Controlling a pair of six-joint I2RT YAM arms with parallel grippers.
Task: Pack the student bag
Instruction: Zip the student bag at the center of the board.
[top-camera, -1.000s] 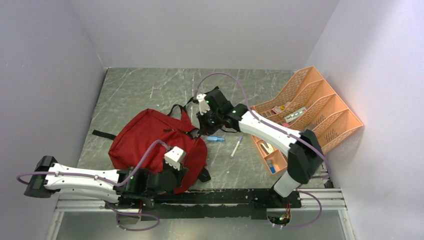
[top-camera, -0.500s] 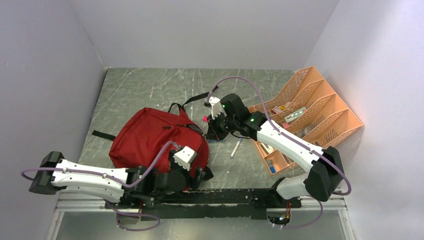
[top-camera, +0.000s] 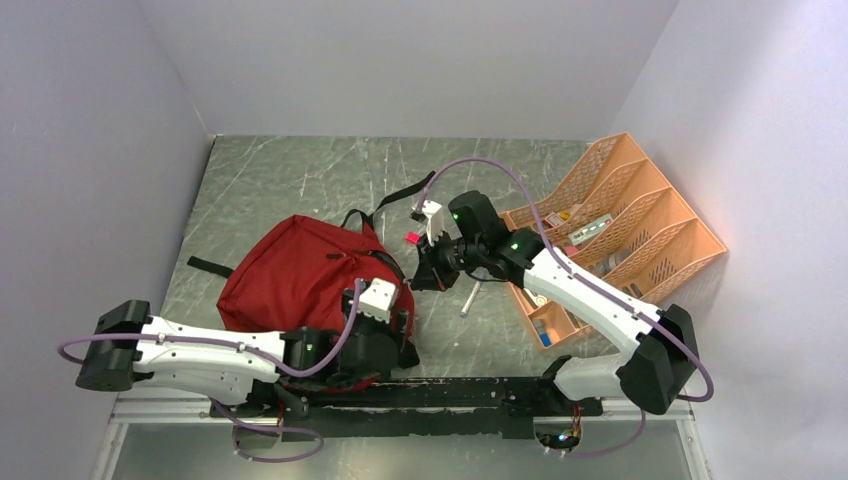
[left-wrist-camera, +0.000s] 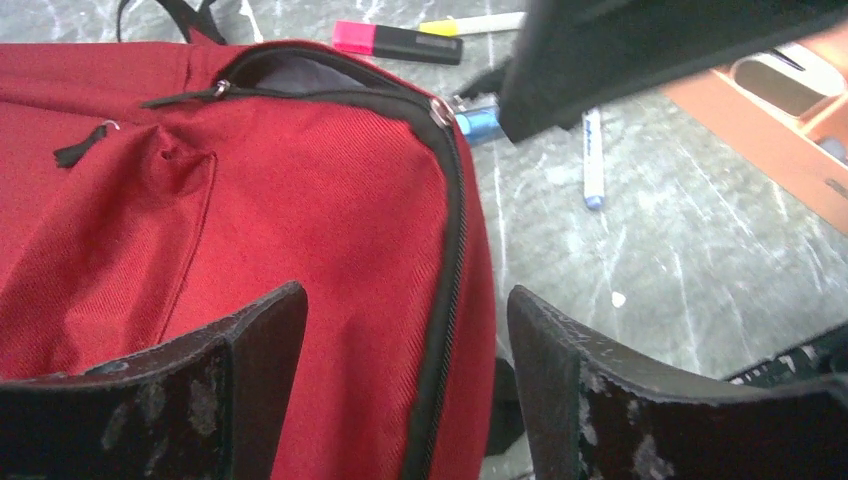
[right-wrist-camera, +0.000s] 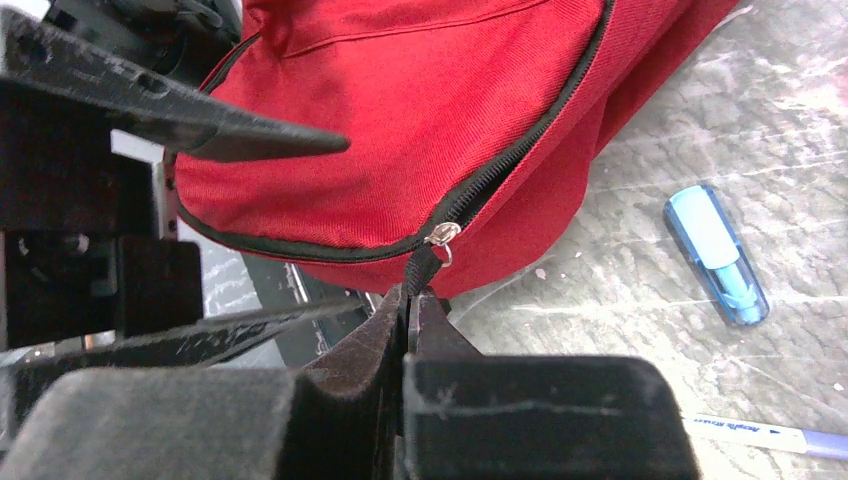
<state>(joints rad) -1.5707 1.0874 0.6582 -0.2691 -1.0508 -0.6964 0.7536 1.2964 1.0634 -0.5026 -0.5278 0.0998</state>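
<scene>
The student bag (top-camera: 295, 275), a dark red backpack with black zipper trim, lies left of centre. Its main opening (left-wrist-camera: 300, 75) gapes a little and shows grey lining. My right gripper (right-wrist-camera: 410, 292) is shut on the black pull tab (right-wrist-camera: 424, 265) of the bag's zipper, just below the metal slider (right-wrist-camera: 443, 236); from above it (top-camera: 428, 272) sits at the bag's right edge. My left gripper (left-wrist-camera: 405, 295) is open just above the bag's near right side, with red fabric and the zipper line (left-wrist-camera: 452, 250) between its fingers. It holds nothing.
A blue capped marker (right-wrist-camera: 718, 255) and a white pen (top-camera: 472, 297) lie on the table right of the bag. A pink highlighter (left-wrist-camera: 395, 40) lies beyond it. The orange desk organiser (top-camera: 620, 215) with small items stands at the right. Walls enclose the table.
My left gripper has opened and let go of the bag's near edge, shifting farther from me. My right gripper has drawn the zipper tab rightward and nearer, and the bag has shifted slightly.
</scene>
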